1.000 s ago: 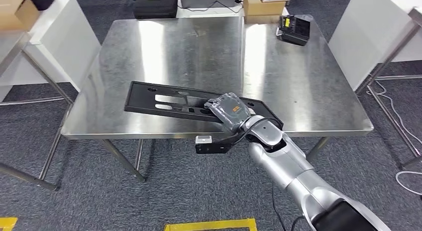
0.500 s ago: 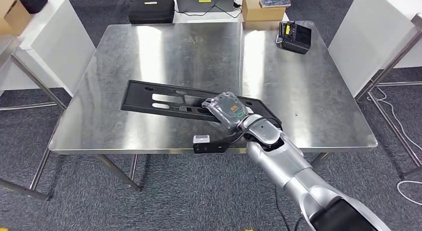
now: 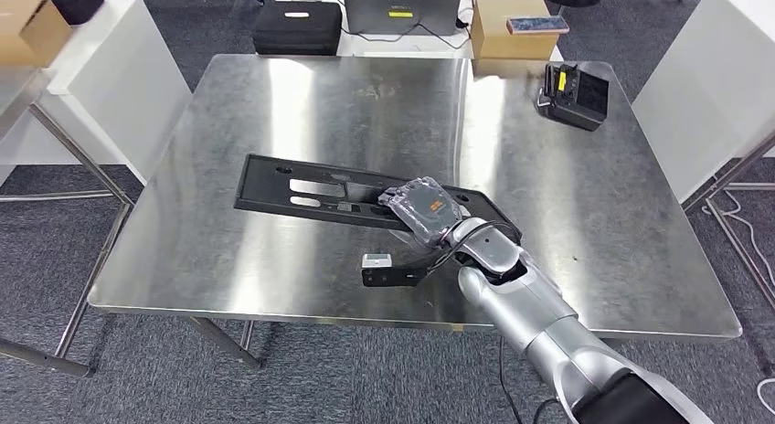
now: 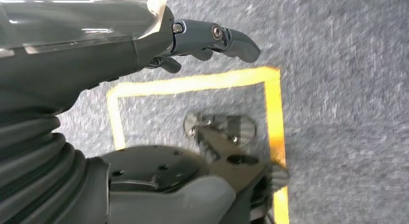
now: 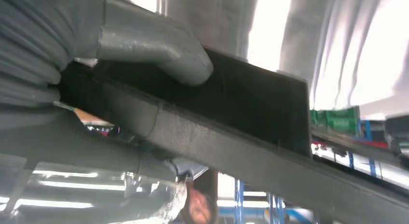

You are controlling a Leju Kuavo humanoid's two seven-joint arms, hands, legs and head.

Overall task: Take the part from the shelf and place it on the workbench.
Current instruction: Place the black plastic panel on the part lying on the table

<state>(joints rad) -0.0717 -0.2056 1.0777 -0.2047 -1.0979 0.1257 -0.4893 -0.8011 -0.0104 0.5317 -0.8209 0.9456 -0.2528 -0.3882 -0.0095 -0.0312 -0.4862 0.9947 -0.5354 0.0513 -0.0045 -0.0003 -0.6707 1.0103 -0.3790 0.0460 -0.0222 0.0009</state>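
The part (image 3: 352, 192), a long flat black plate with slotted cut-outs, lies over the steel workbench (image 3: 274, 104), running from left of centre to the near right, and the right hand (image 3: 422, 207) clamps it right of its middle. In the right wrist view the thick thumb (image 5: 159, 50) presses up on the plate's dark underside while the rest of the hand closes over its top, a grip that suits a thin, wide piece which would otherwise tip under its own length. From the head view I cannot tell whether the far end touches the steel or hangs just above it. I judge the task near its close: the plate is over the bench and seems to need only setting down and releasing. The left hand (image 4: 212, 38) hangs by the robot's side above grey carpet, its fingers partly curled with nothing in them. A small black device (image 3: 574, 95) sits at the far right corner, well apart from the part
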